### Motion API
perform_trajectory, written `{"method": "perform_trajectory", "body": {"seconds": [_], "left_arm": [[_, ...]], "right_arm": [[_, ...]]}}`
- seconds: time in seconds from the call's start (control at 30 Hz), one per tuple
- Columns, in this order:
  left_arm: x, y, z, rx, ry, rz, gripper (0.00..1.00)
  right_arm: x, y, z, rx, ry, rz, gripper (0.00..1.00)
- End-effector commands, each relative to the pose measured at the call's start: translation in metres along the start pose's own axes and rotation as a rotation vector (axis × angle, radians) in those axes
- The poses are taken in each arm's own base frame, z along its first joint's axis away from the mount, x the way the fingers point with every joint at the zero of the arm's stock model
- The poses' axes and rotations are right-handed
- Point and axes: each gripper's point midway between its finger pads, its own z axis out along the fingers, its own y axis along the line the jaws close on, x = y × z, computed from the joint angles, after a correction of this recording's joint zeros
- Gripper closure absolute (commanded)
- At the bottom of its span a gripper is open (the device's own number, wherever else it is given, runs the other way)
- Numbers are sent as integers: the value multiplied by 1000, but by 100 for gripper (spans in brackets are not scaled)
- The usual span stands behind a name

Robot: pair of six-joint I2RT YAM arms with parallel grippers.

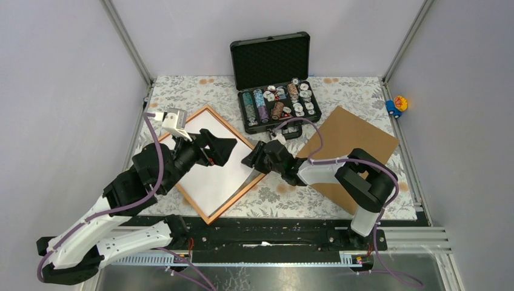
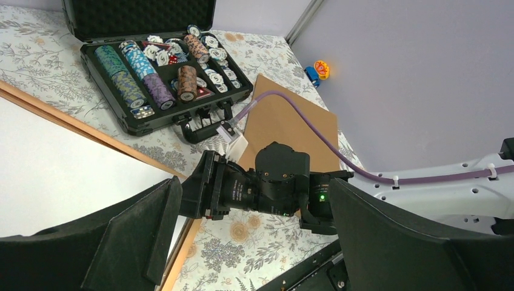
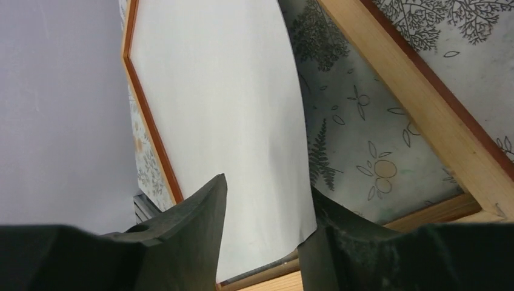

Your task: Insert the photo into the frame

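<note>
The frame [image 1: 237, 199] lies as a diamond on the left of the floral table. The photo [image 1: 212, 170] rests inside it, white back up. In the right wrist view the photo [image 3: 224, 103] curves up off a grey floral patch inside the frame's rail [image 3: 418, 103]. My right gripper [image 1: 250, 160] is at the frame's right corner. Its jaws stand apart in the wrist view [image 3: 267, 203], with the photo's corner between them, touching the right-hand one. My left gripper [image 1: 225, 150] hovers open over the photo's upper right part, empty, facing the right gripper [image 2: 254, 200].
A black open case of chips [image 1: 276, 103] stands behind the frame at the table's back. A brown cardboard board [image 1: 351, 145] lies on the right, partly under the right arm. A small toy [image 1: 397, 104] sits off the table's far right corner.
</note>
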Motion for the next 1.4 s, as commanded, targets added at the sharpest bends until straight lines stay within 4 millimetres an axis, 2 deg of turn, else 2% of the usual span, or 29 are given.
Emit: {"method": "perform_trajectory", "body": {"seconds": [0.0, 0.07, 0.17, 0.3, 0.6, 0.9, 1.2, 1.23, 1.27, 1.3, 1.37], "left_arm": [[-7, -2, 3, 3, -32, 2, 1], [-7, -2, 4, 2, -32, 3, 1], [-7, -2, 4, 1, -31, 5, 1], [-6, -1, 4, -2, -30, 5, 1], [-5, -1, 6, -4, -28, 7, 1], [-6, -5, 7, 11, -23, 6, 1], [-6, -9, 10, 19, -21, 5, 1], [-6, -9, 10, 21, -18, 5, 1], [-5, -9, 10, 21, -17, 5, 1], [-5, -8, 9, 19, -18, 6, 1], [-6, -7, 8, 17, -23, 3, 1]], "right_arm": [[1, -2, 5, -26, 37, -49, 54], [-2, -5, 9, -20, 17, -59, 62], [-4, -6, 14, -21, 7, -57, 82], [-5, -1, 11, -62, -7, -49, 99], [-16, -15, -2, -38, -95, -30, 100], [-17, -5, 18, -53, -92, -7, 100], [-15, -8, 25, -12, -87, -15, 100], [-14, -9, 23, -8, -86, -18, 99], [-15, -9, 21, -2, -86, -23, 91], [-14, -11, 19, 15, -84, -33, 75], [-17, -15, 13, 56, -86, -59, 54]]}}
